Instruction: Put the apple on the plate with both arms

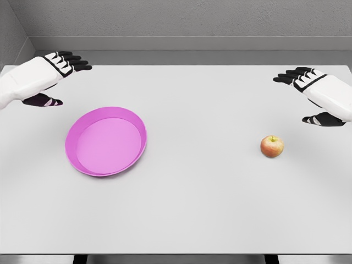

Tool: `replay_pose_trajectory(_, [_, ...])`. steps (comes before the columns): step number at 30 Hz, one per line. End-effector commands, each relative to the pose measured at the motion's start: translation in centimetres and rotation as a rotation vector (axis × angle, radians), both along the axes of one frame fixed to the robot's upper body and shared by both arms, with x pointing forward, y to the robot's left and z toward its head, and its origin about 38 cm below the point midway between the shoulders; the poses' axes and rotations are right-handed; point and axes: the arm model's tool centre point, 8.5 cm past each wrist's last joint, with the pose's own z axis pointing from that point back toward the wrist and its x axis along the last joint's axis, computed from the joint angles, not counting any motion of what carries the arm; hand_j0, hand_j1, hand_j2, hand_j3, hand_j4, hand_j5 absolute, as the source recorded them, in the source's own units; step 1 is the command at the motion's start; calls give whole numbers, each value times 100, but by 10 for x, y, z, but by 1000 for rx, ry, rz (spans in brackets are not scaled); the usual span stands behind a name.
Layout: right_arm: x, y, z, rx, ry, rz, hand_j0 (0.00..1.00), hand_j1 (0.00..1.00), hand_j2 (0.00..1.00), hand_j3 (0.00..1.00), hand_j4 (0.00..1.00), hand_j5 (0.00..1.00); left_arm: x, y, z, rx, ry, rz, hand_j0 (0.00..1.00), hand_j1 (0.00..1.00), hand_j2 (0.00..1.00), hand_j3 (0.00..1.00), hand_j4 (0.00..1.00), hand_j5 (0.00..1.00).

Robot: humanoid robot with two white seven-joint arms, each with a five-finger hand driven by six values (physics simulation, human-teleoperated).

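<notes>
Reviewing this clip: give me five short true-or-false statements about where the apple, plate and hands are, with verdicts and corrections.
1. The small red-yellow apple lies on the grey table, apart from the plate. True.
2. The round pink plastic plate already holds the apple. False: the plate is empty; the apple is far to its right.
3. The left hand grips the plate's rim. False: it hovers beyond the plate with fingers spread, holding nothing.
4. The right hand is the hand nearer the apple. True.
5. The right hand is closed around the apple. False: it is open, apart from the apple.
</notes>
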Motion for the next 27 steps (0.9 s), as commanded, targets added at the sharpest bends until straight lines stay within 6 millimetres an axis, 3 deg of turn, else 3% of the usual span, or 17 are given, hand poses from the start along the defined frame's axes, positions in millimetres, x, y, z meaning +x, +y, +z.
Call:
replay_pose_trajectory(1, [0,0,1,2,0,-1,100,100,100,100,100,100,0,1,2,-5,-2,3,100,100,100,100,100,100])
replay_pose_trajectory(5, [0,0,0,-9,11,3,100,100,100,100,100,100,0,2,1,-5,0,3,100,100,100,100,100,100])
replay_pose_trajectory(8, [-1,5,-15,-87,135,26,100,100,100,100,100,100,0,2,1,-5,0,3,100,100,100,100,100,100])
replay_pose_trajectory(12, [6,28,-28,-190,271,93,100,100,100,100,100,100,0,3,1,-3,0,6,100,100,100,100,100,100])
replay_pose_trajectory(15, [6,27,-35,-248,347,80,100,100,100,100,100,100,0,3,1,-4,1,8,100,100,100,100,100,100])
replay_pose_trajectory(21, [6,26,-33,-273,366,82,100,100,100,100,100,100,0,4,0,-4,3,10,100,100,100,100,100,100])
replay_pose_trajectory(24, [14,37,-34,-277,386,67,100,100,100,100,100,100,1,4,0,-5,3,11,100,100,100,100,100,100])
replay_pose_trajectory(25, [17,49,-40,-277,400,79,100,100,100,100,100,100,1,4,0,-5,3,11,100,100,100,100,100,100])
replay_pose_trajectory(27, [18,51,-49,-292,429,80,100,100,100,100,100,100,1,4,-1,-3,4,12,100,100,100,100,100,100])
